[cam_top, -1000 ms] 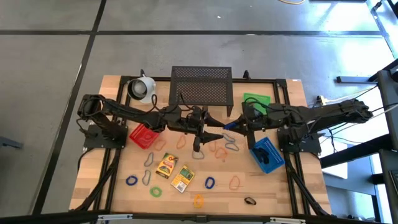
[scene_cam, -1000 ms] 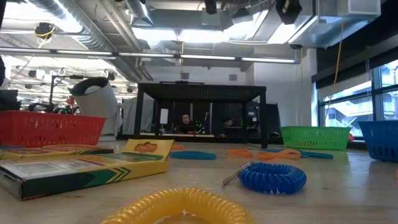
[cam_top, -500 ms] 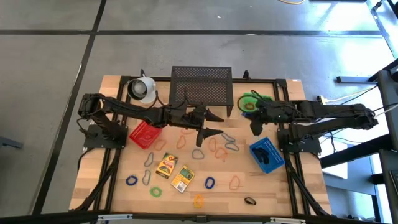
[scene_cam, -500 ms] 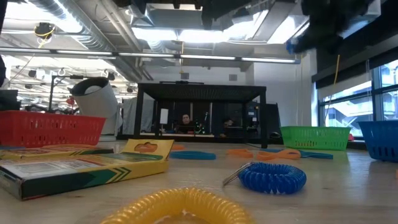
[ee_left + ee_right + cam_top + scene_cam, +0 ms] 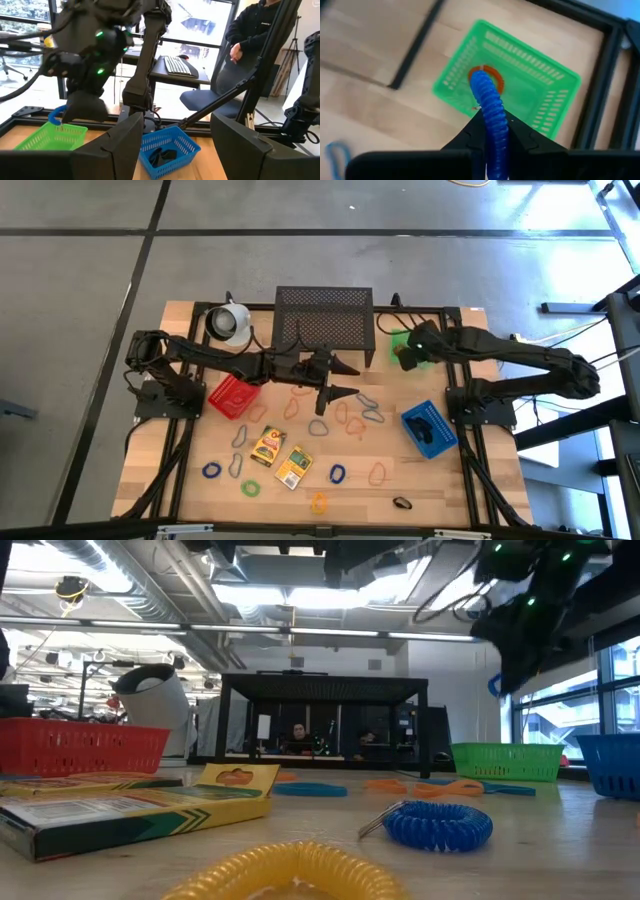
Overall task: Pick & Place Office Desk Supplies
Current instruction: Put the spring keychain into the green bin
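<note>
One by one, logged the items at the front edge: a yellow loop (image 5: pixel 319 503), a small dark clip (image 5: pixel 402 503), a green loop (image 5: pixel 250 489) and a blue loop (image 5: pixel 337 473). Found two yellow packets (image 5: pixel 280 456) just behind these, lying flat and close together on the table (image 5: pixel 190 490). Noted an orange loop (image 5: pixel 378 474) to the right of the blue one.

Recorded a red bin (image 5: pixel 232 396) on the left and a blue bin (image 5: pixel 430 430) on the right at mid-table, with a scatter of orange and grey loops (image 5: pixel 350 416) between them. Found the left gripper (image 5: pixel 348 380) hanging over that scatter, fingers spread wide and holding nothing.

Observed the right gripper (image 5: pixel 408 355) farther back, raised over the green bin (image 5: pixel 428 338), fingers clamped on a blue coil (image 5: pixel 492 120). Confirmed in the right wrist view that the coil hung above the bin's inside, clear of the floor, with an orange ring (image 5: pixel 493 76) lying in the bin below it.

Marked a black mesh rack (image 5: pixel 323 318) and a white mug (image 5: pixel 228 323) at the far edge.
</note>
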{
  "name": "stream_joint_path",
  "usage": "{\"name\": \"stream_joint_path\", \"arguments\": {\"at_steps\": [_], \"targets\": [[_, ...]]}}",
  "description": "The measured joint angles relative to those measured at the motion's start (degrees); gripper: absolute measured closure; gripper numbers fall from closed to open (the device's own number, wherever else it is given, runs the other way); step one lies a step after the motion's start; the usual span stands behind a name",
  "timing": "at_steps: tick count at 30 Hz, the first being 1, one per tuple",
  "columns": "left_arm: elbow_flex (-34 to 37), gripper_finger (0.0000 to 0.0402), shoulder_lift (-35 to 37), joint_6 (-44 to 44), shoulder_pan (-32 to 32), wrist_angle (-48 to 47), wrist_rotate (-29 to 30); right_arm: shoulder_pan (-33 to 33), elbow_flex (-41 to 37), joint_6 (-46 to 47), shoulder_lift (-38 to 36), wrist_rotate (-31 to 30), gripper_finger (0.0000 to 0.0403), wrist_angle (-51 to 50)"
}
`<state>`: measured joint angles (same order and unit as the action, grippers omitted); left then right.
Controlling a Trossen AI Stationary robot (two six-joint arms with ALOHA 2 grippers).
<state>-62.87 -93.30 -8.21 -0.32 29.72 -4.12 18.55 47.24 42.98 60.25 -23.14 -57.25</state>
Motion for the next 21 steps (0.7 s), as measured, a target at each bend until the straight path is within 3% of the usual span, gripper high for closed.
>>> {"name": "stream_joint_path", "arguments": {"at_steps": [15,21], "targets": [[0.00,0.0178,0.00,0.00,-0.01,0.00,0.02,10.69,0.00,3.17,15.02,0.41,0.0362,6.96],[0.00,0.0178,0.00,0.00,0.00,0.00,0.02,12.14,0.00,3.23,19.53,4.14,0.0362,9.75]]}}
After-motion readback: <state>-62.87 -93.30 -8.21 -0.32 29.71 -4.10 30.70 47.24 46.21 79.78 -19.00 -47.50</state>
